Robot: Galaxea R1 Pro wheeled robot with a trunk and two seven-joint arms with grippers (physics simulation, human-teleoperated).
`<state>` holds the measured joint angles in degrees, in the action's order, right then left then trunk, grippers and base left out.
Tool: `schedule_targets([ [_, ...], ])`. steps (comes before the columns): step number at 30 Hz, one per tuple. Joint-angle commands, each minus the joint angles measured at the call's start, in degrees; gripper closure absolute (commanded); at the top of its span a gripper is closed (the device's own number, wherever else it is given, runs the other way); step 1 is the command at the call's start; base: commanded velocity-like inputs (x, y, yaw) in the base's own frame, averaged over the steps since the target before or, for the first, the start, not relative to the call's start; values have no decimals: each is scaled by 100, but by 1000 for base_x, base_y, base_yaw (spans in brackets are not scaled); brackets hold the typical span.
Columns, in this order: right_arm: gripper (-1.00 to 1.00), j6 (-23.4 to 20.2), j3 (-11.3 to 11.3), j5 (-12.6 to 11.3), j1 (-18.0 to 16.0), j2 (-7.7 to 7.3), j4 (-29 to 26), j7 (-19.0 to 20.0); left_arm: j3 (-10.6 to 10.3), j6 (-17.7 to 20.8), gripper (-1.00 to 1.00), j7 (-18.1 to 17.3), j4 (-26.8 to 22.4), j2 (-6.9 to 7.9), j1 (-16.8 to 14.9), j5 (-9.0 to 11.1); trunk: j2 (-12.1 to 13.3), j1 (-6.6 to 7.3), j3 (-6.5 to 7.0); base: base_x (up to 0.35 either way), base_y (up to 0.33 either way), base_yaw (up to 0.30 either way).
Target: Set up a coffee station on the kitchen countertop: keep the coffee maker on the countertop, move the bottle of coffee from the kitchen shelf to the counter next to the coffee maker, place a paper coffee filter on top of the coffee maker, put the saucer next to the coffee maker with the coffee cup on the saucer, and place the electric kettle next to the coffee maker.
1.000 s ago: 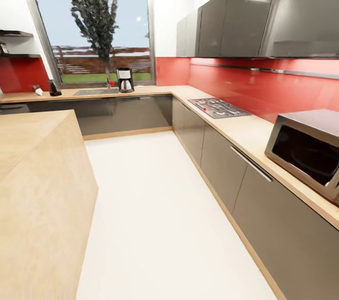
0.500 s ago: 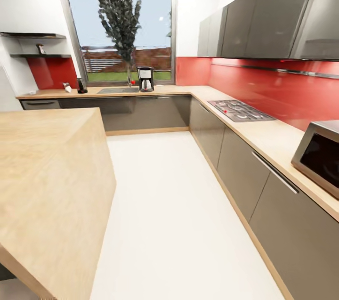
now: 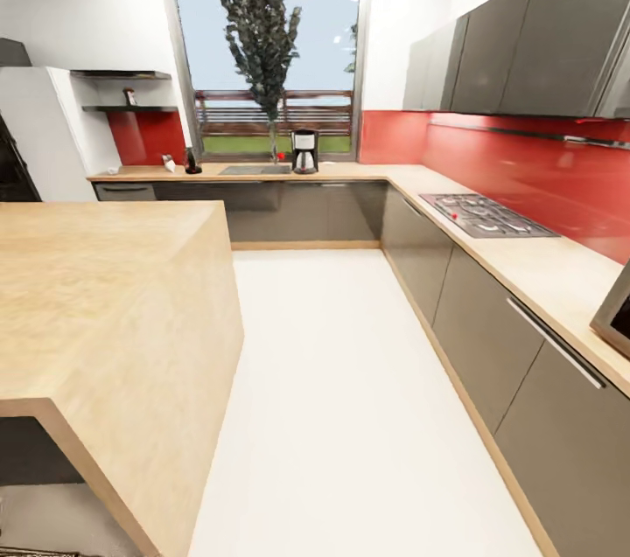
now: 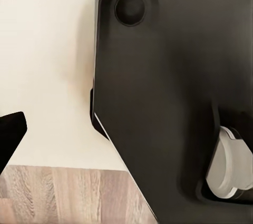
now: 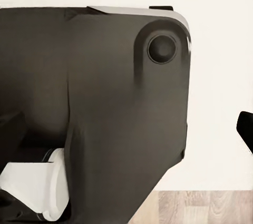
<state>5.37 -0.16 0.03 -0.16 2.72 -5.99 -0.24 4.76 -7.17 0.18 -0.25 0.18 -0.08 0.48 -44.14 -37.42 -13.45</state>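
Observation:
Under the window at the far end, the coffee maker [image 3: 304,152] stands on the kitchen countertop [image 3: 350,173], just right of the steel sink [image 3: 254,170]. Further left on that worktop are the dark electric kettle [image 3: 192,161] and a small white thing [image 3: 168,161], too small to identify. The kitchen shelf [image 3: 131,108] hangs above a red wall panel, and a small dark bottle of coffee [image 3: 130,96] stands on it. Each wrist view has a single dark fingertip [image 4: 10,134] [image 5: 245,129] at its edge, beside the robot's dark base over the floor.
A large wood-topped island [image 3: 105,295] fills the near left. Grey cabinets run along the right with a gas hob [image 3: 486,214] and a microwave corner [image 3: 617,321]. A tall white unit [image 3: 44,137] stands at far left. White floor [image 3: 332,382] lies between.
The whole picture has shifted right, so the camera has turned left. The microwave has slid almost out at the right; the shelf and white unit have come into view.

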Motion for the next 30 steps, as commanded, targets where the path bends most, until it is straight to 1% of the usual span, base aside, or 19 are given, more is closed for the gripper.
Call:
schedule_targets([
  [1, -100, 19, -2, 2, -2, 1, 3, -1, 42, -13, -100, 0, -1, -1, -1, 4, 37, 22, 18, 0, 0, 35],
  [5, -100, 24, -2, 5, -2, -4, 3, 5, 44, -13, -100, 0, -1, -1, -1, 4, 197, 109, 116, 0, 0, -114],
  [14, -100, 26, -2, 6, -2, 0, 3, 3, 49, -13, -100, 0, -1, -1, -1, 4, 558, 307, 338, 0, 0, -194],
  [30, -100, 26, -2, 6, -2, 1, 4, -2, 51, -13, -100, 0, -1, -1, -1, 4, 1200, 659, 632, 0, 0, -12],
])
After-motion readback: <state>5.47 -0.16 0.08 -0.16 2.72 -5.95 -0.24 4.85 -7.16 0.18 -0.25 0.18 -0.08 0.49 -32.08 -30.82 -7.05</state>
